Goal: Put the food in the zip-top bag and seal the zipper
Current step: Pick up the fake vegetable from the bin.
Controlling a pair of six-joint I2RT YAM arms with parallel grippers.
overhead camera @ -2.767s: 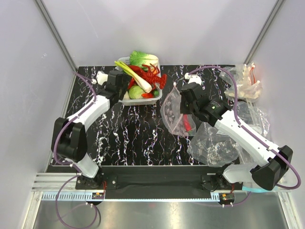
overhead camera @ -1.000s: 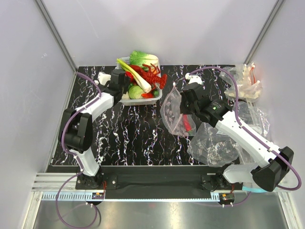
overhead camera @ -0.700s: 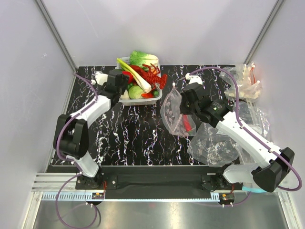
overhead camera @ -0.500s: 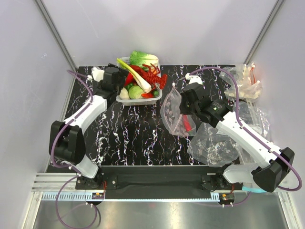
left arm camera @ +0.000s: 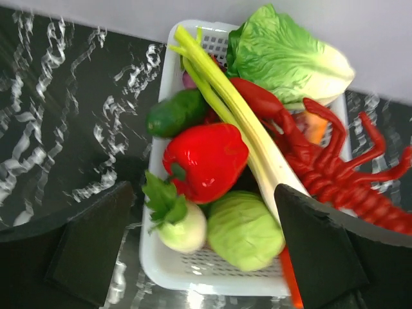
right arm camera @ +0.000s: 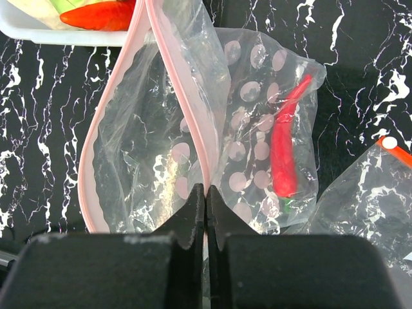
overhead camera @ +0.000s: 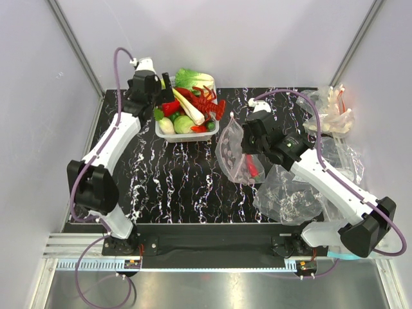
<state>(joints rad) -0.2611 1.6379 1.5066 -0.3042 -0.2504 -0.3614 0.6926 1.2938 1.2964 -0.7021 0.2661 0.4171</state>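
Observation:
The food lies in a white basket (left arm camera: pixel 193 280) at the back of the table (overhead camera: pixel 187 136): red pepper (left arm camera: pixel 206 158), leek (left arm camera: pixel 238 129), lobster (left arm camera: pixel 322 167), pale green cabbage (left arm camera: pixel 244 232), lettuce (left arm camera: pixel 290 55). My left gripper (left arm camera: pixel 206 257) is open and empty above the basket's left side (overhead camera: pixel 165 102). My right gripper (right arm camera: pixel 205 193) is shut on the pink zipper strip (right arm camera: pixel 174 84) of the dotted zip-top bag (right arm camera: pixel 257 129), and holds its mouth open right of the basket (overhead camera: pixel 241 138). A red chili (right arm camera: pixel 283 154) lies inside the bag.
Plain clear bags lie crumpled at the right (overhead camera: pixel 290 193) and back right (overhead camera: pixel 331 116). One bag with an orange strip (right arm camera: pixel 393 145) lies close to the dotted bag. Metal frame posts and white walls stand around the black marbled mat (overhead camera: pixel 174 187).
My left arm has lifted and swung from the basket's left side to above its far left corner. My right gripper kept its hold; the bag's mouth stands a little wider.

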